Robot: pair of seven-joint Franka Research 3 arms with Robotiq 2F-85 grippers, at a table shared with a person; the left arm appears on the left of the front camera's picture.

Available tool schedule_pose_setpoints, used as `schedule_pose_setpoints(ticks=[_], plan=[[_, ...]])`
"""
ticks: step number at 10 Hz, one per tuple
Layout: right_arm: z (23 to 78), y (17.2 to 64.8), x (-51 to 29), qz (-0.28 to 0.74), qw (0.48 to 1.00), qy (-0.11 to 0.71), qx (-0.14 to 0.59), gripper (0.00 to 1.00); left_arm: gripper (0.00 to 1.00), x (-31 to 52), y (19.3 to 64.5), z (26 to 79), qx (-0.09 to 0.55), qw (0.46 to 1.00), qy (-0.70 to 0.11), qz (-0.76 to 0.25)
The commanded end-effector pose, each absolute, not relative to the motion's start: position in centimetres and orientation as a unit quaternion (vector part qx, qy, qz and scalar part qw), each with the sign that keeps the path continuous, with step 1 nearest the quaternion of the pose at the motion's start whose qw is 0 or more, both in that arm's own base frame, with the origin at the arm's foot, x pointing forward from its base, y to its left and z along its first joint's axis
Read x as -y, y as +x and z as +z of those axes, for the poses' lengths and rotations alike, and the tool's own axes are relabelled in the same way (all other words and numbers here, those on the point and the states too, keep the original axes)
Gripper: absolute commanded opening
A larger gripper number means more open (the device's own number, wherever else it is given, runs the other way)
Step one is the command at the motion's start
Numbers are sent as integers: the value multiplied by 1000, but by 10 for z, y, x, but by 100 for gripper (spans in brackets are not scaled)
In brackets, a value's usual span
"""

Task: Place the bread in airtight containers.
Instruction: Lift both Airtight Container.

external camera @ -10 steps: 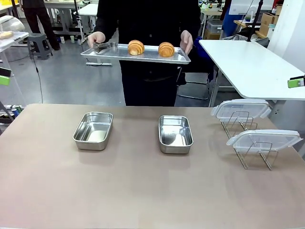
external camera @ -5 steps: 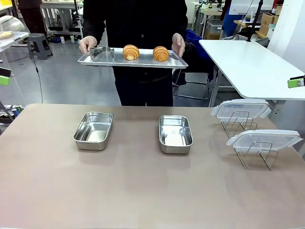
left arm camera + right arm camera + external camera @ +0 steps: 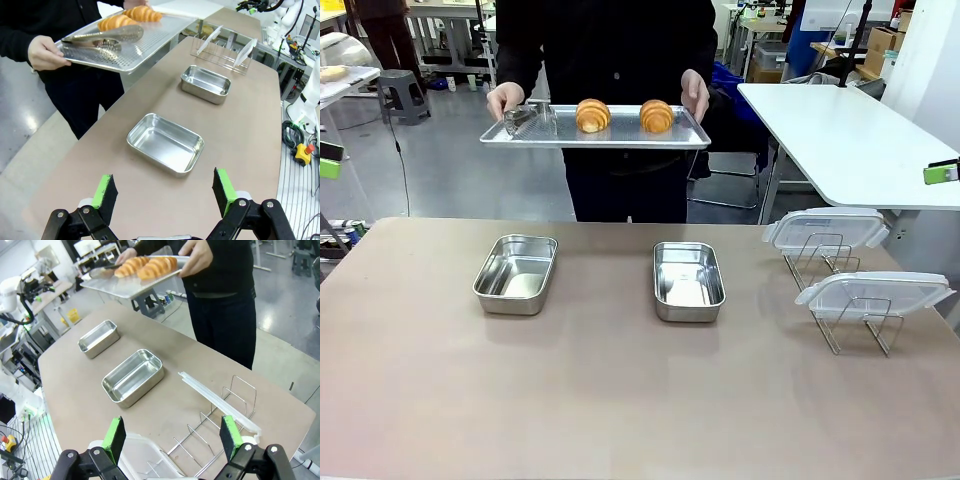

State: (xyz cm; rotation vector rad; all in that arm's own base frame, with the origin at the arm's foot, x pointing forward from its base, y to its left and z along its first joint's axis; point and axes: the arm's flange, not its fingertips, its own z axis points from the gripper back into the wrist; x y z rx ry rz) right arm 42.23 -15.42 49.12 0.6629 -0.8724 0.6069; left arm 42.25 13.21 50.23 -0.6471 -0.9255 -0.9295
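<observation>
The left gripper (image 3: 164, 196) hangs wide open and empty, and so does the right gripper (image 3: 173, 441). Both croissants (image 3: 592, 115) (image 3: 656, 115) sit side by side mid-tray, right of the tongs (image 3: 520, 118). A person's hands (image 3: 505, 98) (image 3: 695, 92) hold the tray (image 3: 620, 141) in the air.

Likely risks:
- The hand-held tray could tilt or dip under a reaching finger, and the bread could slide.
- The ridged, flaky crust would probably crush under a firm pinch.
- A crescent tip might catch on a rim.

The two tubs (image 3: 516, 272) (image 3: 688, 280), below the tray and nearer the robot, are shiny, smooth steel with rounded corners, and may skid if nudged. The clear lids (image 3: 825, 228) (image 3: 873, 292) lean in a wire rack (image 3: 865, 318), lower and right of the tray.
</observation>
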Motion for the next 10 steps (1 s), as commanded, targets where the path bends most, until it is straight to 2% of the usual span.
schedule_pose_setpoints(ticks=[1,2,5,8,10], plan=[[492,426,153,283,803,314,420,100,100,-132,424,504,435,735,-301,-425],[491,422,154,284,810,310,408,100,100,-132,422,502,423,744,-295,-424],[539,467,45,286,848,281,347,100,100,-73,511,524,340,805,-289,-391],[548,475,-80,269,916,152,255,100,100,-7,577,515,264,875,-241,-327],[522,471,-138,216,952,70,205,100,100,14,591,500,235,912,-217,-258]])
